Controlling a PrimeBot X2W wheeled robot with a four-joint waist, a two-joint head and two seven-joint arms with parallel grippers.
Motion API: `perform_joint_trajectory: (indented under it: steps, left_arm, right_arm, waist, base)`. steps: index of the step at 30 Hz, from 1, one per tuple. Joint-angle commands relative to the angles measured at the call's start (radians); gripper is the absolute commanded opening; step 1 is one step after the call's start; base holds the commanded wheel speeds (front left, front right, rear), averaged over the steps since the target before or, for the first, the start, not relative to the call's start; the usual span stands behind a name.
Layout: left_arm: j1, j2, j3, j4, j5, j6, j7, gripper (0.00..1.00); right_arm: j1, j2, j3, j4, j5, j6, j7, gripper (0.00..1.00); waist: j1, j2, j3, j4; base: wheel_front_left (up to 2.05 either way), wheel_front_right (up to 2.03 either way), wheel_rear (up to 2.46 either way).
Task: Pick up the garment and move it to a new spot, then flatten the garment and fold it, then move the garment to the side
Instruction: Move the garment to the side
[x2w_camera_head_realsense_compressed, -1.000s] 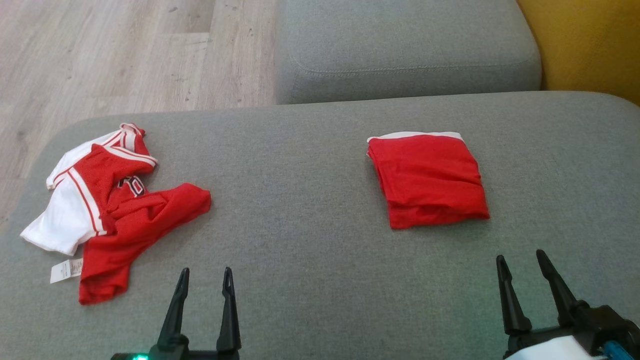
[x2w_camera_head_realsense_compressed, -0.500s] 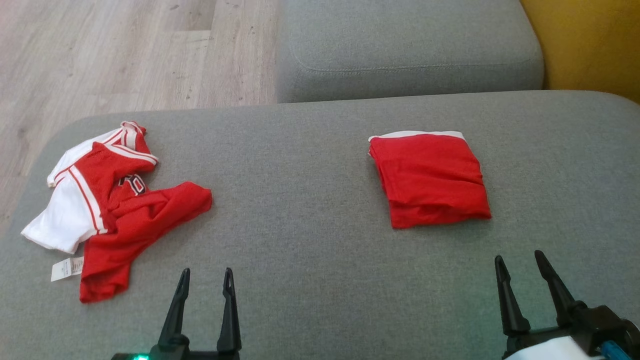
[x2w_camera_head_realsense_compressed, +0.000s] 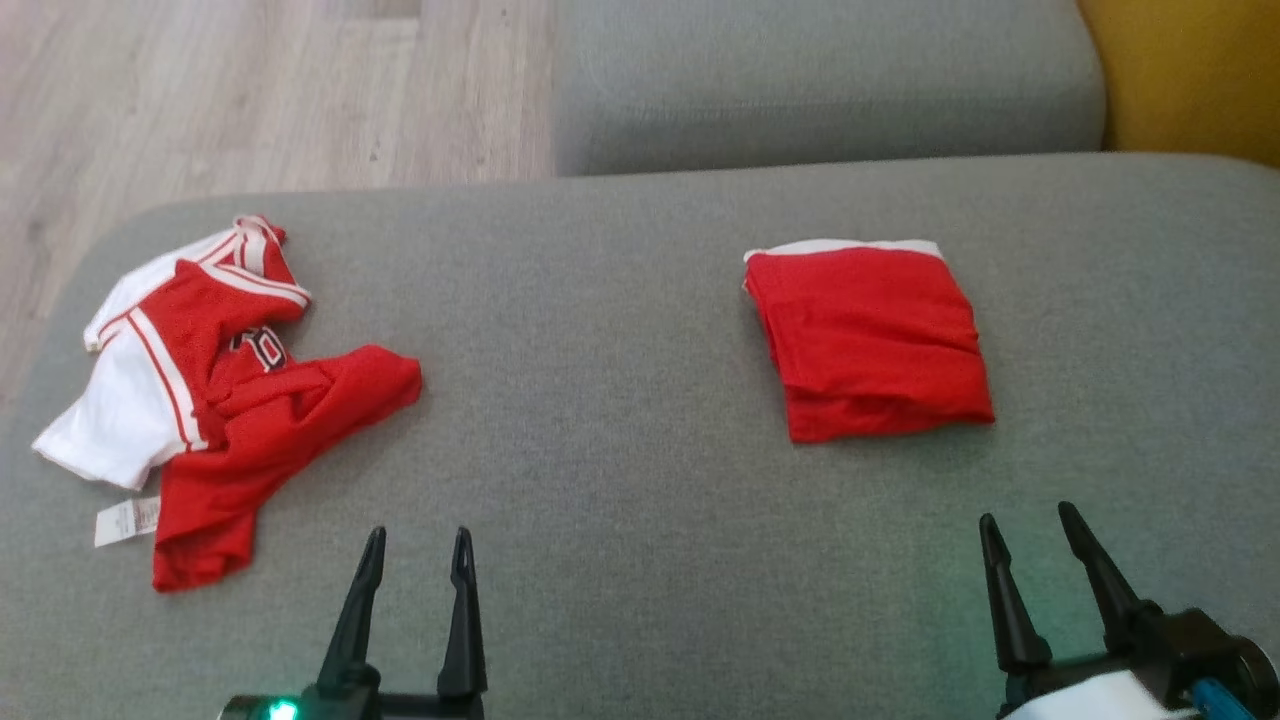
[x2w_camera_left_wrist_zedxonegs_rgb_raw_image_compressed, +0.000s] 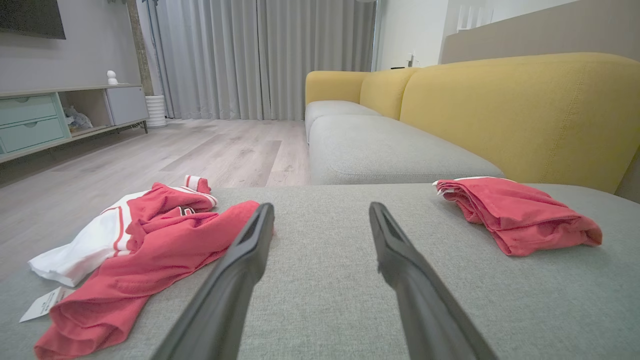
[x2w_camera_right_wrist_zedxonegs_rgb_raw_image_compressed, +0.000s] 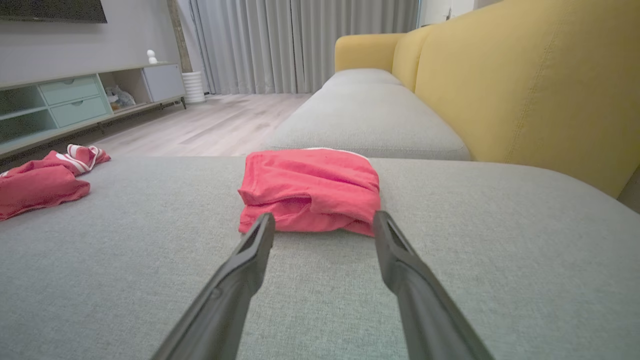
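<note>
The right gripper (x2w_camera_head_realsense_compressed: 1028, 512) is held spread and empty over the grey cushion (x2w_camera_head_realsense_compressed: 600, 420), fingers pointed toward the folded red garment (x2w_camera_head_realsense_compressed: 868, 340) lying just ahead (white hem on the far edge, longer side running away from the robot). The left gripper (x2w_camera_head_realsense_compressed: 418, 532) is likewise parted and empty. A crumpled red-and-white garment (x2w_camera_head_realsense_compressed: 215, 400) is seen to its left, stretched near to far.

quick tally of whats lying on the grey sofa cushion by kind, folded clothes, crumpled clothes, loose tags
Folded red garment with a white edge: 1
Crumpled red and white garment: 1
White paper tag beside the crumpled one: 1
Total: 3
</note>
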Motion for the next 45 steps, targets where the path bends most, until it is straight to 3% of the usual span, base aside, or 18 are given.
perform_joint_trajectory:
  steps: [1, 10, 19, 26, 27, 28, 29, 31, 32, 38, 45]
  left_arm:
    - [-0.055, -0.003, 0.026, -0.042, 0.005, -0.001, -0.005, 1.00]
    - [-0.131, -0.003, 0.017, -0.063, 0.009, -0.007, -0.005, 1.00]
    - [-0.211, -0.003, -0.006, -0.065, 0.008, -0.013, -0.005, 1.00]
    - [-0.273, -0.003, -0.030, -0.058, 0.006, -0.020, -0.005, 1.00]
    - [-0.280, -0.003, -0.032, -0.057, 0.006, -0.020, -0.005, 1.00]
    - [-0.286, -0.003, -0.033, -0.056, 0.006, -0.019, -0.005, 1.00]
    - [-0.286, -0.003, -0.033, -0.056, 0.006, -0.019, -0.005, 1.00]
    - [-0.295, -0.003, -0.034, -0.054, 0.005, -0.017, -0.005, 1.00]
    - [-0.297, -0.003, -0.032, -0.053, 0.006, -0.016, -0.005, 1.00]
    - [-0.308, -0.003, -0.019, -0.054, 0.023, -0.029, -0.005, 1.00]
    - [-0.354, 0.013, -0.001, -0.084, 0.066, -0.062, -0.005, 1.00]
  right_arm:
    - [-0.056, -0.020, 0.026, -0.024, -0.006, -0.001, -0.011, 1.00]
    - [-0.249, -0.090, 0.019, 0.116, 0.038, -0.001, -0.004, 1.00]
    - [-0.502, -0.194, -0.005, 0.254, 0.135, -0.001, 0.156, 1.00]
    - [-0.653, -0.256, 0.098, 0.391, 0.250, -0.001, 0.292, 1.00]
    - [-0.661, -0.260, 0.121, 0.409, 0.262, -0.001, 0.309, 0.91]
    - [-0.667, -0.260, 0.139, 0.423, 0.280, -0.001, 0.322, 0.69]
    - [-0.667, -0.260, 0.139, 0.423, 0.280, -0.001, 0.322, 0.69]
    - [-0.678, -0.261, 0.173, 0.437, 0.316, -0.001, 0.326, 0.10]
    - [-0.684, -0.266, 0.186, 0.442, 0.329, -0.001, 0.317, 0.00]
    - [-0.717, -0.321, 0.206, 0.452, 0.366, -0.001, 0.253, 0.00]
    - [-0.753, -0.498, 0.164, 0.433, 0.334, -0.001, 0.287, 0.00]
  waist:
    - [0.0000, 0.0000, 0.020, 0.001]
    - [0.0000, 0.0000, 0.159, 0.006]
    - [0.0000, 0.0000, 0.276, 0.025]
    - [0.0000, 0.0000, 0.349, 0.041]
    - [0.0000, 0.0000, 0.356, 0.043]
    - [0.0000, 0.0000, 0.361, 0.044]
    - [0.0000, 0.0000, 0.361, 0.044]
    - [0.0000, 0.0000, 0.370, 0.040]
    - [0.0000, 0.0000, 0.374, 0.035]
    - [0.0000, 0.0000, 0.397, -0.028]
    - [0.0000, 0.0000, 0.483, -0.153]
  base:
    - [0.00, 0.00, 0.00]
    - [0.00, 0.00, 0.00]
    - [0.00, 0.00, 0.00]
    - [0.00, 0.00, 0.00]
    - [0.00, 0.00, 0.00]
    - [0.00, 0.00, 0.00]
    - [0.00, 0.00, 0.00]
    - [0.00, 0.00, 0.00]
    - [0.00, 0.00, 0.00]
    - [0.00, 0.00, 0.00]
    - [0.00, 0.00, 0.00]
